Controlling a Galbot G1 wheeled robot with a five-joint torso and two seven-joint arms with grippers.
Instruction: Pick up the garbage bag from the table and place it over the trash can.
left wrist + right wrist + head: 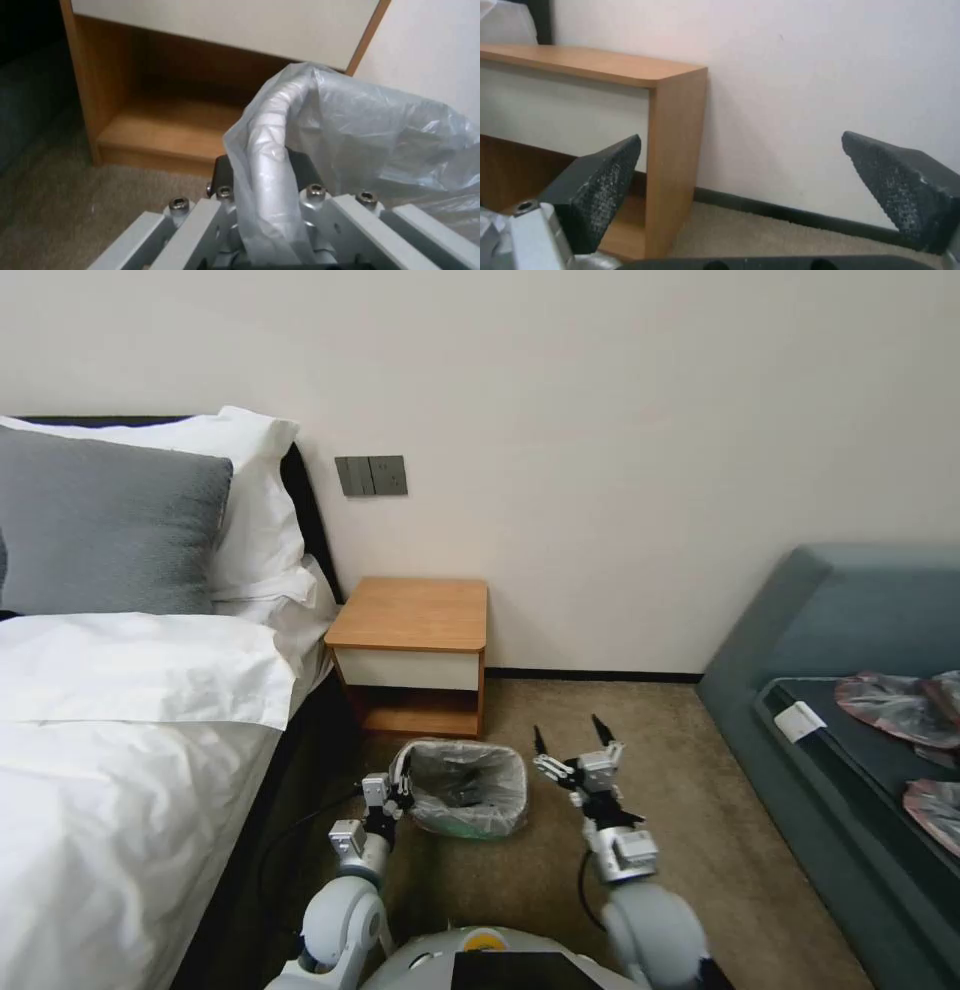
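Garbage bag point(468, 788) already lines the trash can point(470, 827) on the carpet in front of the nightstand point(412, 615), whose top is bare, so the job looks basically done. Left gripper point(397, 787) sits at the bin's left rim; right gripper point(573, 738) hovers just off the right rim, spread wide and empty.

Left wrist cam: the bag's rolled edge point(270, 150) runs between the fingers, apparently pinched.

Right wrist cam: both pads point(605, 180) well apart, nothing held. Only letting go seems left.

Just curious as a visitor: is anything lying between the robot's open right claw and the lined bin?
Nothing: in the head view only bare carpet separates the right gripper from the trash can.
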